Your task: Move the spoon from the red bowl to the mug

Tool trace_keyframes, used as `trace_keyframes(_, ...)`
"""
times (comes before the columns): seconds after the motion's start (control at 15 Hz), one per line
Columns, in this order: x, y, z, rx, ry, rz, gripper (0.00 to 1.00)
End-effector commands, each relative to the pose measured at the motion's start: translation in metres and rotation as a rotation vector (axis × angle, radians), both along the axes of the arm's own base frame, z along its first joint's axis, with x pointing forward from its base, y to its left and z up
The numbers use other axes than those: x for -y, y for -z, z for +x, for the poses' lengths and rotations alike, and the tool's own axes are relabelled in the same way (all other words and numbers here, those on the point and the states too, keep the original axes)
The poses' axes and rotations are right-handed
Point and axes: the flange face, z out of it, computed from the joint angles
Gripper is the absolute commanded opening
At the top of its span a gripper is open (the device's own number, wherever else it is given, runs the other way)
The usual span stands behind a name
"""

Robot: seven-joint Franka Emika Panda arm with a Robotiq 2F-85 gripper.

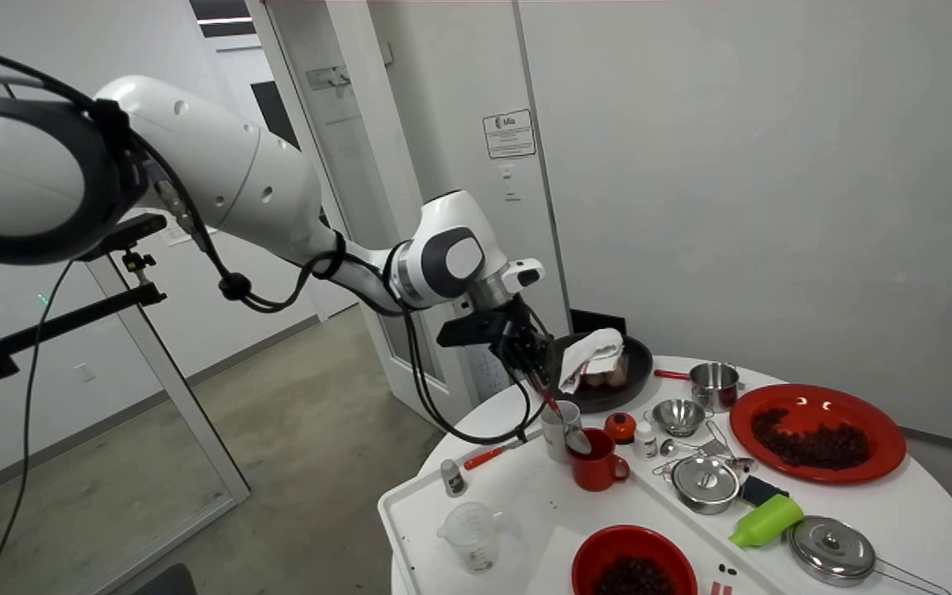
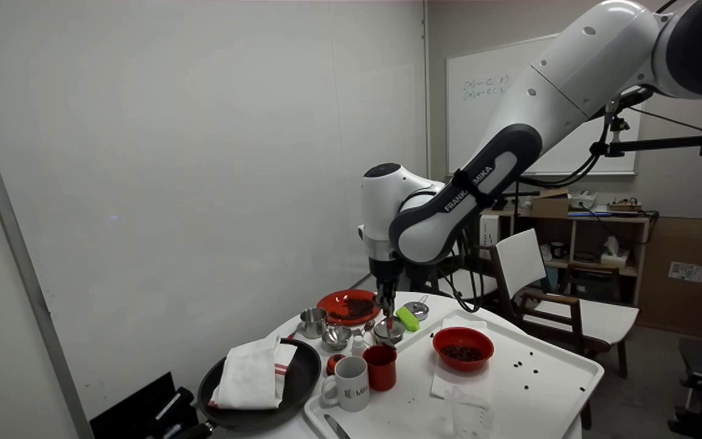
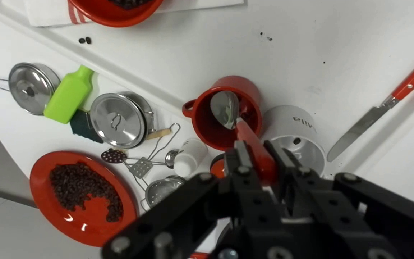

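Over the red mug [image 1: 597, 471], well apart from the red bowl [image 2: 467, 366], the spoon [image 3: 247, 132] hangs aslant, head lowest; whether it dips past the rim I cannot tell. The gripper [image 3: 257, 147] is drawn in to the handle's width and pinches it. The step looks to be setting it inside: ease down along that slope, mind the white mug [image 3: 286, 124] at the right in the wrist view, and release once the head bears on the bottom.

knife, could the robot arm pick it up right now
Probably not as things stand: the end effector is closed around the spoon and would likely have to release it first. Nothing covers the part of the knife that the wrist view shows.
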Motion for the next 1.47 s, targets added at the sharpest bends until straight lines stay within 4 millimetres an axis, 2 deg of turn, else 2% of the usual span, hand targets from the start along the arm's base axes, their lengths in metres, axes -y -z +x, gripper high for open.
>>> trace_keyframes(0.0,-0.009,-0.002,0.008,-0.001,-0.050,-0.005,0.08)
trace_keyframes(0.2,-0.006,0.008,0.012,-0.006,-0.073,0.013,0.08)
trace_keyframes(0.47,0.010,0.037,0.015,-0.033,-0.080,-0.002,0.08)
trace_keyframes(0.73,0.020,0.051,0.022,-0.039,-0.091,-0.010,0.08)
trace_keyframes(1.13,0.019,0.061,0.032,-0.057,-0.123,-0.001,0.08)
trace_keyframes(1.4,0.014,0.094,0.035,-0.148,-0.134,-0.041,0.09)
